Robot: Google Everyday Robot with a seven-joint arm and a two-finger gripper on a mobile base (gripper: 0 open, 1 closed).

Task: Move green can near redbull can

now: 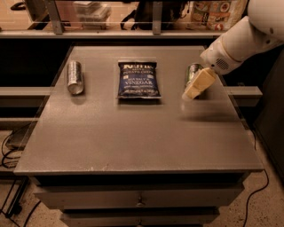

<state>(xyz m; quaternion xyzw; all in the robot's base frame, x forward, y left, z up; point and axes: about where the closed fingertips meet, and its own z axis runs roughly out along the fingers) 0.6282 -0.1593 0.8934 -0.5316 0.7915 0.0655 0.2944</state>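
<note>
The green can [191, 71] lies on its side at the right of the grey table [133, 133], with its dark green body and silver rim partly hidden. My gripper [193, 88] comes in from the upper right on a white arm [239, 42]. It hangs over the can's near end and covers part of it. The redbull can [74, 77], slim and silver, lies on its side at the table's left, far from the green can.
A dark blue chip bag [138, 80] lies flat between the two cans. A shelf with boxes and other items [213, 13] runs along the back behind the table. Drawers [137, 199] sit under the front edge, and cables lie on the floor at both sides.
</note>
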